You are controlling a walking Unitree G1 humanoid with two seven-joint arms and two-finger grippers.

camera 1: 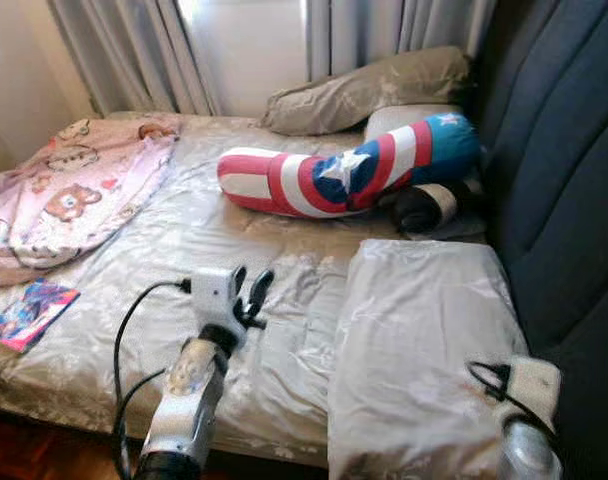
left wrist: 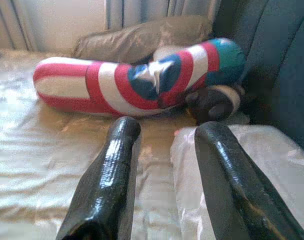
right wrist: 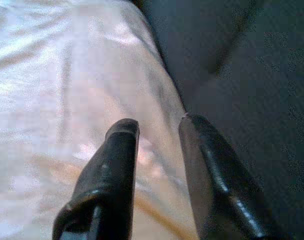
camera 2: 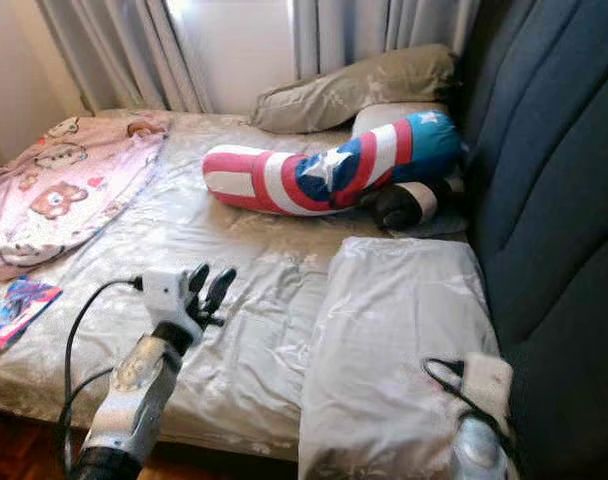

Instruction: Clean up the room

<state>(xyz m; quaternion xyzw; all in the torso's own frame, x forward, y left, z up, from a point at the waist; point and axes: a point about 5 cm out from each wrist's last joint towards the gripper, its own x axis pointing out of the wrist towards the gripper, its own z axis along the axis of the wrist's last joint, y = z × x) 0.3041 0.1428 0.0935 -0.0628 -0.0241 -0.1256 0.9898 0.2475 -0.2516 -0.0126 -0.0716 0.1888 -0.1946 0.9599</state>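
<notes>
The left gripper (camera 1: 250, 292) is hovering with fingers parted, holding nothing, over the bed sheet (camera 1: 184, 250). The right gripper (right wrist: 157, 125), also parted and empty, is hanging over the near silver pillow (camera 1: 414, 330) beside the dark headboard (camera 1: 564, 150). A star-striped bolster (camera 1: 344, 172) is lying far right, a pink blanket (camera 1: 74, 185) far left, a book (camera 1: 29, 312) near left.

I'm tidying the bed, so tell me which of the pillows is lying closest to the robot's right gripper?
The plain silver-grey pillow beside the dark headboard; the right gripper hovers right over its edge. The striped star bolster and tan pillow lie farther up.
</notes>
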